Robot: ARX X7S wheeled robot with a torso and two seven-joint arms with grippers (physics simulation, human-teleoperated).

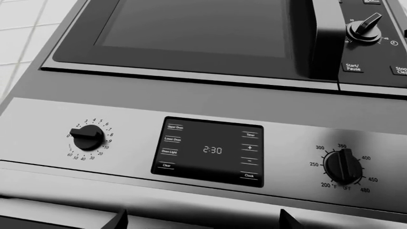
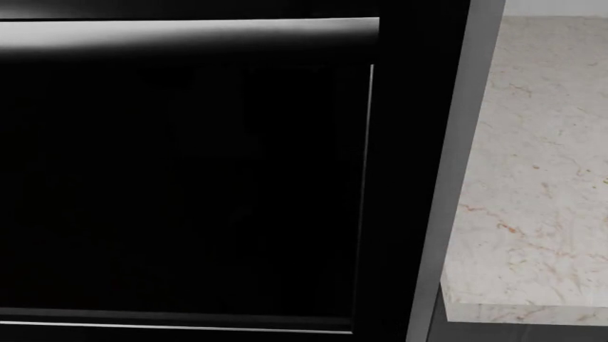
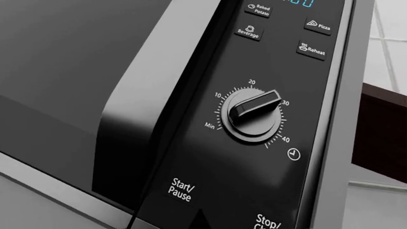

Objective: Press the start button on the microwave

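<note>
Right wrist view faces the microwave (image 3: 127,95), Start/Pause button (image 3: 181,190) close.

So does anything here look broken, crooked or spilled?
Nothing stands out. The microwave looks intact, its timer dial and Start/Pause button undamaged, and the oven panel below it reads 2:30 normally. Gripper tips show.

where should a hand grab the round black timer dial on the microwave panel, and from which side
Pinch the raised bar-shaped ridge across the round black timer dial, fingers on its two long flat flanks, coming straight at the black microwave control panel. The ridge stands proud of the face; the low round rim offers less purchase.
</note>
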